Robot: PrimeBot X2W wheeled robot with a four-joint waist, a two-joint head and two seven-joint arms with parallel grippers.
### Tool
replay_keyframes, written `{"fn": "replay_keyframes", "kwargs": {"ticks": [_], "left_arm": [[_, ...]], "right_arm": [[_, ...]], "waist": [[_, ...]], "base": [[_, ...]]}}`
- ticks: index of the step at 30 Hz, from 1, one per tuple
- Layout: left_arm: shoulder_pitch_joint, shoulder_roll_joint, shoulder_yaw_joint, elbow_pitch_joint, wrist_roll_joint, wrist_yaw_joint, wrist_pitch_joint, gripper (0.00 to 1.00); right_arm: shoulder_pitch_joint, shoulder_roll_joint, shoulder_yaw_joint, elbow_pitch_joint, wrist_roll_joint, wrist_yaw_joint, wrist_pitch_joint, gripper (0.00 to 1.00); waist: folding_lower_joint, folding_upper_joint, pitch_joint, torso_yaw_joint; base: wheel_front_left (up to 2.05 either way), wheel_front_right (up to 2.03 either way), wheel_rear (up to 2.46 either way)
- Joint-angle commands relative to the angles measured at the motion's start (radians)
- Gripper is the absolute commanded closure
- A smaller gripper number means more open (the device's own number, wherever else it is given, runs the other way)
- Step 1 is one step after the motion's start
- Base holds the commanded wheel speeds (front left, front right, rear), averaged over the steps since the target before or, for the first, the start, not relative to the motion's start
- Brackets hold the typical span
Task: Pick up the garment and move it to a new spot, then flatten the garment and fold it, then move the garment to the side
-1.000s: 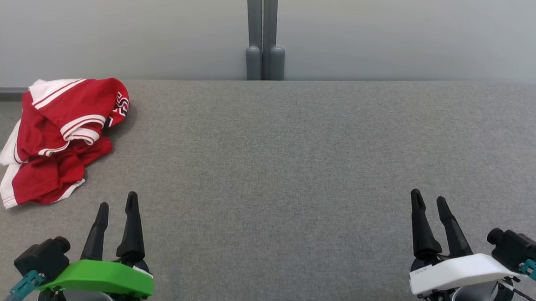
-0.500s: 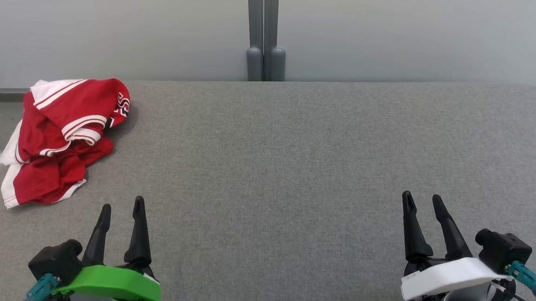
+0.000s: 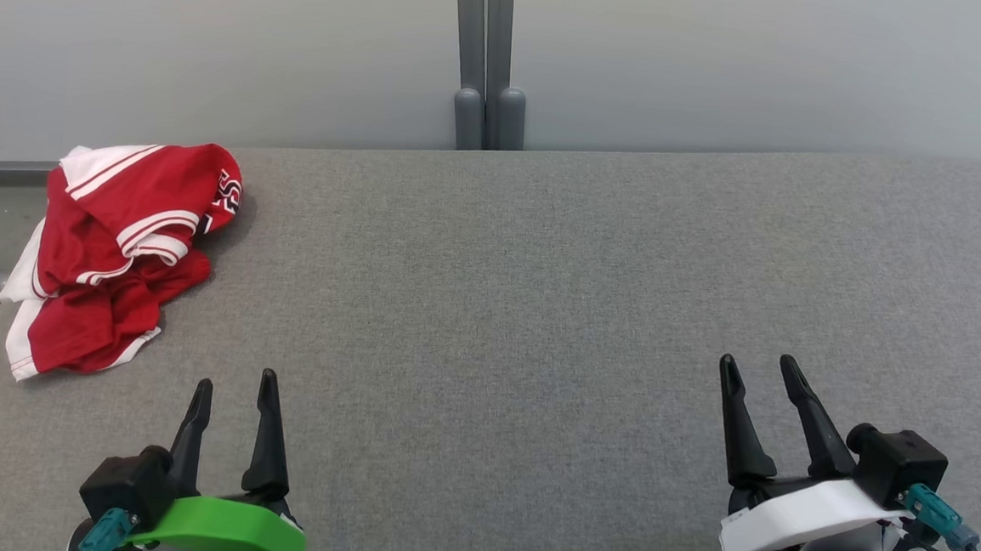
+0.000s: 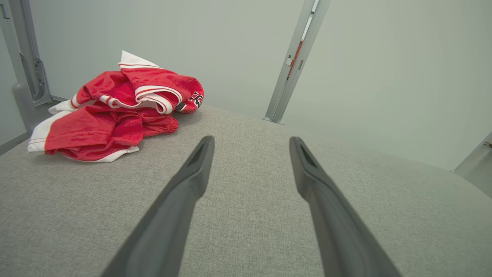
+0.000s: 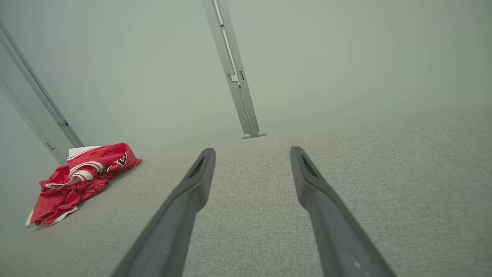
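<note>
The left end effector (image 3: 236, 377) stood over the near-left part of the desk (image 3: 497, 310). Its two dark fingers (image 4: 180, 200) were spread wide with nothing between them, and the left wrist view showed only bare grey cloth through the gap. The right end effector (image 3: 756, 358) stood at the near right, likewise spread and empty, well apart from its partner. Both pointed away from the robot toward the desk's far edge.

Beyond the left end effector, toward the far-left corner of the desk, lay the garment (image 3: 117, 253). It was a red, jersey-like piece with white bands and stripes, crumpled into a loose heap, with white trim reaching the desk's left edge. Neither end effector touched it. The left one was near, the right one well apart.

The garment looked thin, light and limp, probably a smooth sports knit. It would likely sag and spill open once lifted, and a shallow pinch might slide off. The raised fold along the top of the heap, by the striped band, seemed the surest place to take hold. The white-trimmed hem at the near corner looked useful later for spreading it flat. The left arm appeared better placed for the first pick.

Behind the desk stood a pale wall and a grey post (image 3: 487, 54).
</note>
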Motion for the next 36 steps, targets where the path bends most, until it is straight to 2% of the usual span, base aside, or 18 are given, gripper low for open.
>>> {"fn": "replay_keyframes", "kwargs": {"ticks": [1,25,36], "left_arm": [[0.009,0.008,-0.003,-0.002,0.031,0.005,-0.007,0.00],[0.022,0.008,-0.030,0.022,0.171,0.024,-0.052,0.00],[0.021,0.008,-0.033,0.029,0.174,0.022,-0.053,0.00]], "right_arm": [[0.008,-0.005,0.003,-0.004,-0.022,0.001,-0.009,0.00],[0.018,-0.006,0.020,0.012,-0.192,0.001,-0.054,0.00],[0.015,-0.006,0.022,0.019,-0.193,0.001,-0.055,0.00]], "waist": [[0.0000,0.0000,0.000,0.000],[0.0000,0.0000,-0.001,0.004],[0.0000,0.0000,0.000,0.004]], "base": [[0.00,0.00,0.00],[0.00,0.00,0.00],[0.00,0.00,0.00]]}}
